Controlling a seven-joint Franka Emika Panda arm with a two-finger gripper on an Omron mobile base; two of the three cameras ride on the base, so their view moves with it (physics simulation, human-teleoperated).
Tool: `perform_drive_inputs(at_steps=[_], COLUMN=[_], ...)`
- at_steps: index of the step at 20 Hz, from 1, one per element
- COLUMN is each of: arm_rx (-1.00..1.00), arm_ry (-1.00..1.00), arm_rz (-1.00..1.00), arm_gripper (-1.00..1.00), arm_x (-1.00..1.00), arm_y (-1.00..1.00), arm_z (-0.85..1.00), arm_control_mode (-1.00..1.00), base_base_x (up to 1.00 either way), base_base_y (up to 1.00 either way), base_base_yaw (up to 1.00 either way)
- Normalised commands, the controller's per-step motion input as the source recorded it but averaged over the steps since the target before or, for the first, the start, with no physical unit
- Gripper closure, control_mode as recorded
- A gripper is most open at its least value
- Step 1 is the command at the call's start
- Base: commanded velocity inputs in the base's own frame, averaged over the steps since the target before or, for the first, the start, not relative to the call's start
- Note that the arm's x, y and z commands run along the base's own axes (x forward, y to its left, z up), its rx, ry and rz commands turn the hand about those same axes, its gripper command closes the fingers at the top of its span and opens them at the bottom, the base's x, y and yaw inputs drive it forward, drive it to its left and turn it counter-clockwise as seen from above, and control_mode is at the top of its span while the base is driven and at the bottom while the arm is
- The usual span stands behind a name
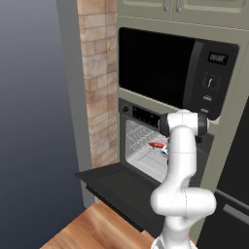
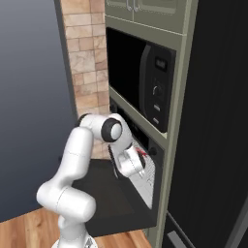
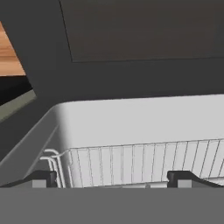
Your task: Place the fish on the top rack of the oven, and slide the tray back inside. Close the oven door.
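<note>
The oven (image 1: 146, 141) stands open, with the oven door (image 1: 116, 187) folded down flat in front of it. A small red-orange fish (image 1: 157, 145) lies on the top rack (image 1: 138, 146), a silver wire grid in the pale cavity. From the right, the fish (image 2: 141, 153) shows just beside my hand. My gripper (image 2: 141, 167) is at the oven mouth by the rack, open and holding nothing. In the hand view the gripper (image 3: 113, 179) has its two fingertips (image 3: 43, 178) set wide apart over the tray (image 3: 131, 162), and the dark door (image 3: 140, 30) lies beyond.
A black microwave (image 1: 165, 68) sits right above the oven in beige cabinetry. A brick wall (image 1: 99, 87) runs along the left, and a tall black appliance (image 2: 218, 121) stands on the right. Wooden floor (image 1: 92, 228) lies below the door.
</note>
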Motion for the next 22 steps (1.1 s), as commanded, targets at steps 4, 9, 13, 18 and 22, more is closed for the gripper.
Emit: perform_drive_inputs(at_steps=[4, 9, 13, 18, 22], arm_rx=[-0.16, -0.14, -0.01, 0.01, 0.01], arm_ry=[0.00, -0.08, -0.11, -0.04, -0.11], arm_rz=[0.05, 0.10, 0.10, 0.11, 0.14], arm_gripper=[-1.00, -1.00, -1.00, -1.00, -1.00], arm_x=[-0.13, -0.42, -0.60, -0.66, -0.56], arm_y=[0.27, 1.00, 1.00, 0.93, 0.76], arm_z=[0.57, 0.30, 0.47, 0.55, 0.72], arm_control_mode=[-1.00, -1.00, -1.00, -1.00, -1.00], base_base_x=[0.00, 0.00, 0.00, 0.00, 0.00], base_base_y=[0.00, 0.00, 0.00, 0.00, 0.00], base_base_yaw=[0.00, 0.00, 0.00, 0.00, 0.00])
